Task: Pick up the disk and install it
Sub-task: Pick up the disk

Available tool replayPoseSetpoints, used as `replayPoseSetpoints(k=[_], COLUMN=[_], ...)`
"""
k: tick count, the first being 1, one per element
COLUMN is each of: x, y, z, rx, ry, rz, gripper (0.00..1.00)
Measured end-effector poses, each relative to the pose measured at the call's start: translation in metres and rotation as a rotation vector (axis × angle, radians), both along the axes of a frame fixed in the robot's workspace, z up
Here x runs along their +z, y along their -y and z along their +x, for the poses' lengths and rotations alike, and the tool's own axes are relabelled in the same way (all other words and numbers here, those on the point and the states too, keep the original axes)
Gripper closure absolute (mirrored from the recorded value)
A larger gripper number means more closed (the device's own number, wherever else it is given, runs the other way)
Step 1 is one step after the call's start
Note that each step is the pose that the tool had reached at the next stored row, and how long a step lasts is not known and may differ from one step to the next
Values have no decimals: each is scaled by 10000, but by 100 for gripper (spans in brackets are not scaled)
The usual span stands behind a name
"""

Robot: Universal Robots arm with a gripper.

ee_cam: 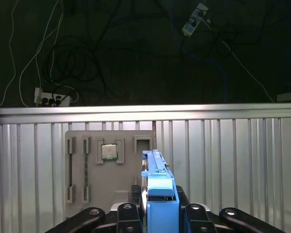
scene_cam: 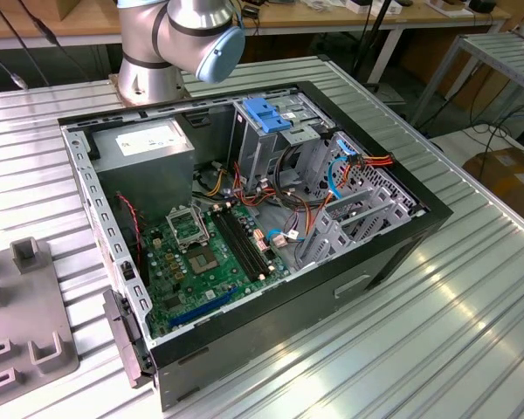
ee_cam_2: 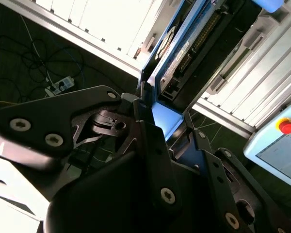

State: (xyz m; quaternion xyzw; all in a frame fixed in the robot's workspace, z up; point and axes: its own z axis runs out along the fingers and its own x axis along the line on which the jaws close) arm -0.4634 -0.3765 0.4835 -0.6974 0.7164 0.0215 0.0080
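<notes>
My gripper [ee_cam: 158,213] is shut on the disk [ee_cam: 158,191], which stands on edge between the black fingers [ee_cam: 128,213]. Its blue side rail faces the first wrist view. In the second wrist view the disk [ee_cam_2: 184,53] shows its dark body, connector side and blue rail, reaching out from the gripper [ee_cam_2: 162,121]. The held disk hangs well above the ridged metal table [ee_cam: 233,160], over a grey fixture plate [ee_cam: 94,170]. The open computer case [scene_cam: 244,227] lies on the table in the exterior view, with its drive cage topped in blue plastic [scene_cam: 266,113].
Inside the case are a grey power-supply box [scene_cam: 148,144], a green motherboard [scene_cam: 205,253] and loose cables [scene_cam: 297,201]. The arm's base [scene_cam: 179,35] stands behind the case. A grey fixture [scene_cam: 22,323] sits at the exterior view's left. A pendant with a red button [ee_cam_2: 286,127] lies beyond the table.
</notes>
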Motion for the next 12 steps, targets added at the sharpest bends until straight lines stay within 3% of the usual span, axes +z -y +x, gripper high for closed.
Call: replayPoseSetpoints(k=[12], x=[234], y=[0], z=[0], rx=[0], ry=[1], rz=[1], gripper=[63])
